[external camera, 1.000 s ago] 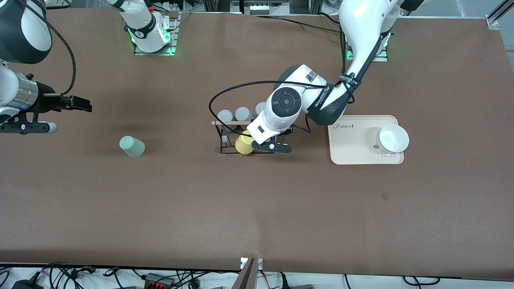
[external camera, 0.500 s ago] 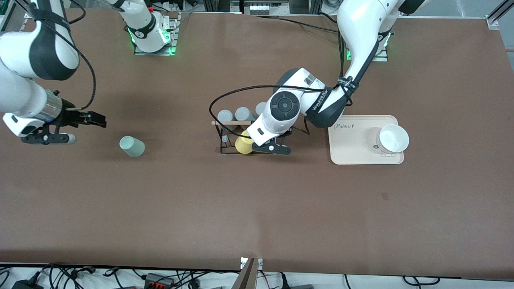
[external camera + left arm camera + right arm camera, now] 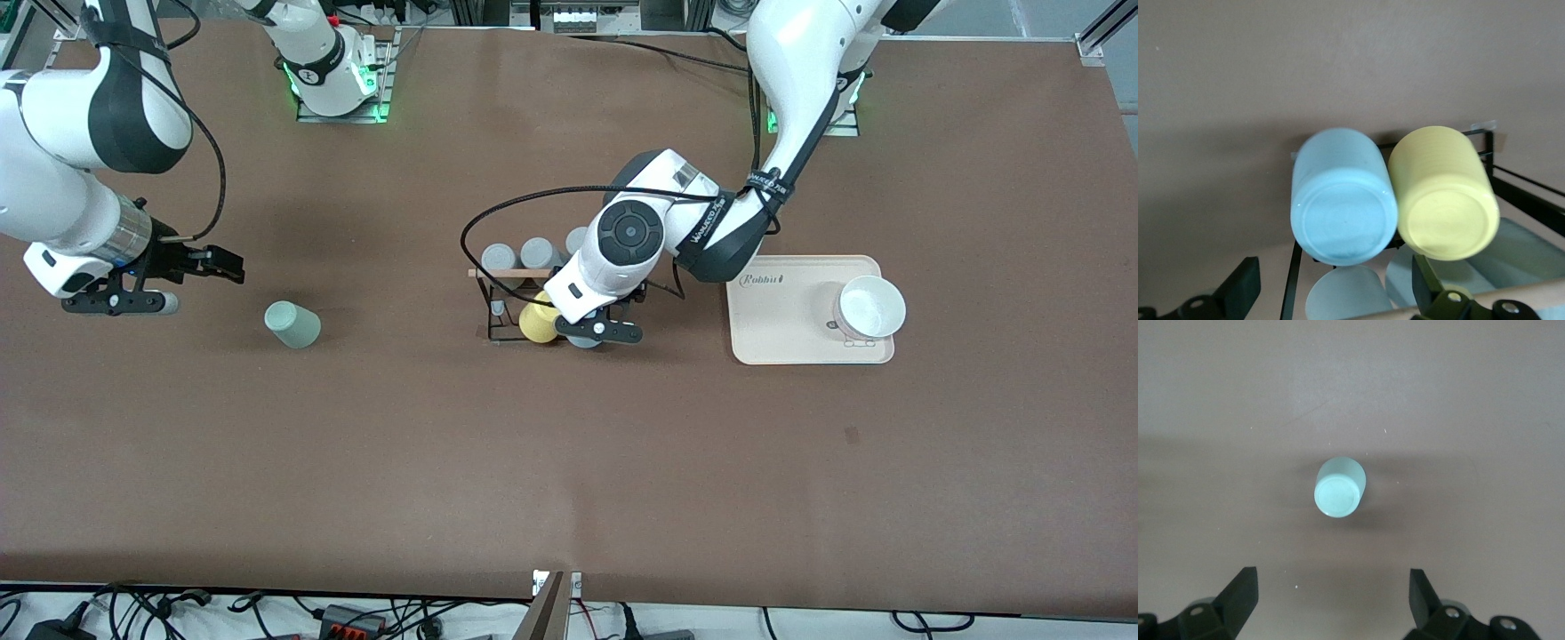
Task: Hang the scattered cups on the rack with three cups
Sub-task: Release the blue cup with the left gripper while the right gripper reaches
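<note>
Smooth light blue tumbler (image 3: 1343, 197) on wire rack (image 3: 498, 307); left gripper (image 3: 1338, 293) jaws spread, right gripper (image 3: 1331, 600) jaws spread

A brown table (image 3: 569, 462) carries everything. A pale sage green cup (image 3: 292, 324) stands upside down on it toward the right arm's end, a black wire rack (image 3: 508, 307) with a wooden rod stands near the middle, and a beige tray (image 3: 782, 338) lies toward the left arm's end.
</note>
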`<state>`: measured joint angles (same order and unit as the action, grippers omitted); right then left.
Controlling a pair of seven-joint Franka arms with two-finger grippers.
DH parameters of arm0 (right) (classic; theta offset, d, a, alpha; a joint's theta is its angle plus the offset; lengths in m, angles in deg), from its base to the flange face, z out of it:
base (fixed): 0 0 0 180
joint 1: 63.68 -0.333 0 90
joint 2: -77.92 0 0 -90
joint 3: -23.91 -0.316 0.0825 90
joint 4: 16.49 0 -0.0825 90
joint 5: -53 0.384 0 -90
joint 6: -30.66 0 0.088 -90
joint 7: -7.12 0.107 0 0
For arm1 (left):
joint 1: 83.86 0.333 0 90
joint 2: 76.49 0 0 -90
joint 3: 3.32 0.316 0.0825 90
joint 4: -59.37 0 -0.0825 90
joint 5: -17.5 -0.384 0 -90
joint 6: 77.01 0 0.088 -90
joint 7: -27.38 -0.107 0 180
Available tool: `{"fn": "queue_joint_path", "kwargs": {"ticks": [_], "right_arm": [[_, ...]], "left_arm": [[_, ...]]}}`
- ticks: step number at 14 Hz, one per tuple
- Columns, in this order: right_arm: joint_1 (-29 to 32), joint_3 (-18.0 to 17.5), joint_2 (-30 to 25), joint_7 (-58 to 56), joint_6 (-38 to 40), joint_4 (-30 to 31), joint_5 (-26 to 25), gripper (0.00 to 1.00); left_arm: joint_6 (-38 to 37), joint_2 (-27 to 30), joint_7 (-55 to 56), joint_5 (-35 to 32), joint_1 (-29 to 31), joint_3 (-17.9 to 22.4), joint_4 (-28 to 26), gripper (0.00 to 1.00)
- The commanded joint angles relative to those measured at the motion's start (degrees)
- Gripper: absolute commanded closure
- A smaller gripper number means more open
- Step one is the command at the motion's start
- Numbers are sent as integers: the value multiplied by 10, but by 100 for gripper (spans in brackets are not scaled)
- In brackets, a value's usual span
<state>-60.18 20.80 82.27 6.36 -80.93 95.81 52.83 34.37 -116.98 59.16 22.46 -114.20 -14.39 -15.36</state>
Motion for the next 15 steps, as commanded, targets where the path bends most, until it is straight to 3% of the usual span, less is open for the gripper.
{"fn": "queue_joint_path", "kwargs": {"ticks": [1,3,6,8,10,12,15], "right_arm": [[3,-1,-21,-6,4,17,11,0],[1,-1,-15,-6,-33,32,11,0],[-1,-2,-10,-6,-162,105,11,0],[-1,-2,8,-7,-253,145,10,0],[-1,-2,36,-27,-295,150,10,0],[1,-2,64,-67,-322,150,10,0],[4,-2,86,-106,-332,150,10,0]], "left_arm": [[-20,7,2,7,1,0,18,0],[-46,24,3,14,6,1,19,0],[-83,63,4,10,32,10,19,0],[-102,80,1,4,73,13,19,0],[-116,95,-2,-1,123,13,18,0],[-121,108,-5,-45,162,11,17,0],[-134,121,-7,-125,172,12,16,0]]}}
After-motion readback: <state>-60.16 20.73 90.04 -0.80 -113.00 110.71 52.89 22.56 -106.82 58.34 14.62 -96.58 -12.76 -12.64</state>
